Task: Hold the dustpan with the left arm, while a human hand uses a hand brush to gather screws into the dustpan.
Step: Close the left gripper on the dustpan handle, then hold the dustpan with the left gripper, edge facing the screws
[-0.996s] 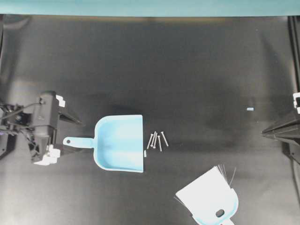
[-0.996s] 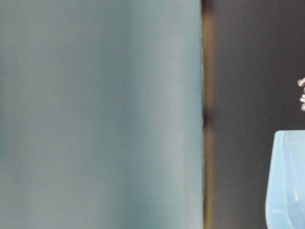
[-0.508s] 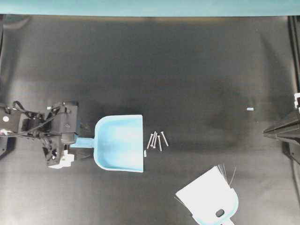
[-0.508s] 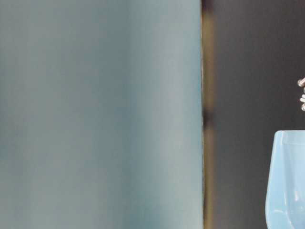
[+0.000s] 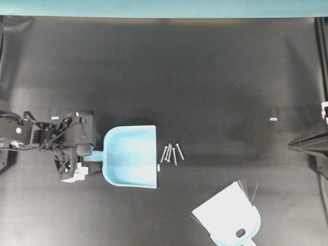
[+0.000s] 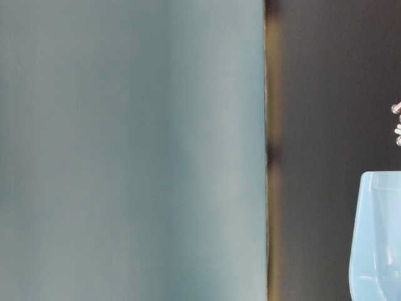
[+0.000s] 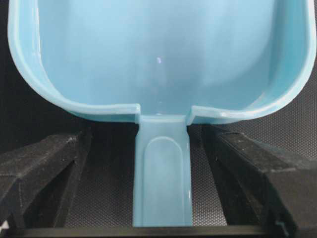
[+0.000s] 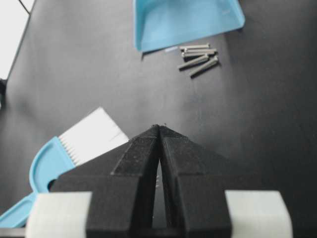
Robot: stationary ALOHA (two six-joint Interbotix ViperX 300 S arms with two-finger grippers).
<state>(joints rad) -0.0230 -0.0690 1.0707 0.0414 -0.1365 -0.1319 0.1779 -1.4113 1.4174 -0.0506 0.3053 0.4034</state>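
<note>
The light blue dustpan lies flat on the black table, mouth facing right. It also shows in the left wrist view, the right wrist view and the table-level view. My left gripper is open, and its jaws stand either side of the dustpan handle with a gap on each side. Several silver screws lie just right of the mouth. The hand brush lies at the front right. My right gripper is shut and empty at the right edge. No human hand is in view.
A tiny pale blue speck lies on the table at the right. A small white fleck sits by the dustpan's mouth corner. A teal wall borders the far edge of the table.
My left gripper has moved right and turned toward the dustpan, and its open jaws now straddle the handle. The dustpan, screws, brush and right gripper have not moved.
</note>
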